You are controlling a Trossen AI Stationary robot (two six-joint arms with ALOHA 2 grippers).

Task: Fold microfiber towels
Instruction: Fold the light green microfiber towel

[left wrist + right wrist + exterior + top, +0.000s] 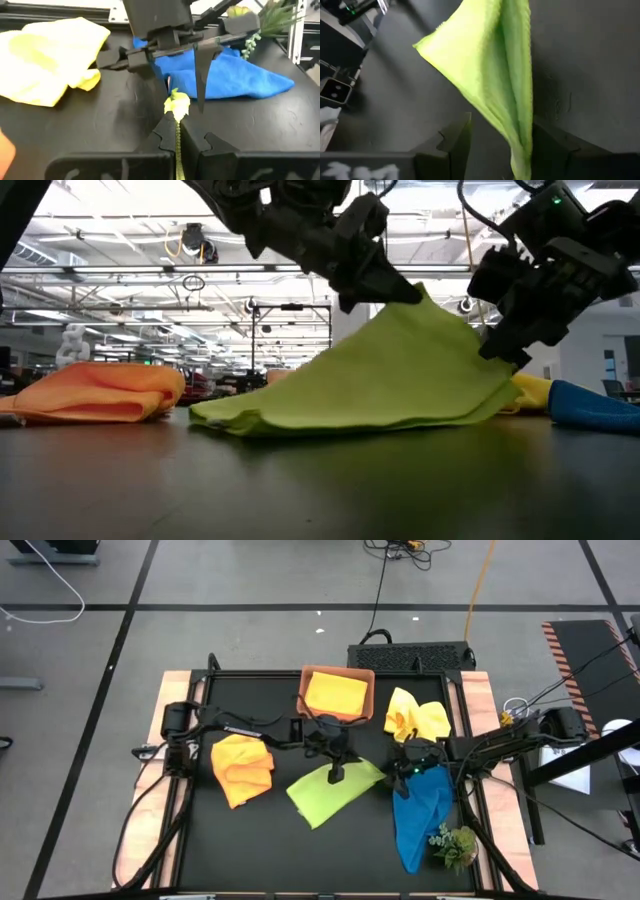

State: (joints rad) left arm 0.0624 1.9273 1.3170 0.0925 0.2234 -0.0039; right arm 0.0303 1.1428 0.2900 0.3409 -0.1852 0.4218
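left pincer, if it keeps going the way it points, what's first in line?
Probably the right pincer, straight ahead across the lime green towel that the left pincer pinches. The blue towel lies just behind it. Depth is hard to judge.

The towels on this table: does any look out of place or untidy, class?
One yellow towel lies neatly in the brown tray; the other yellow towel is crumpled, and the blue towel sprawls against the plant sprig.

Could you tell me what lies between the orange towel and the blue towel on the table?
The lime green towel lies between the orange towel and the blue towel, seen in the high view.
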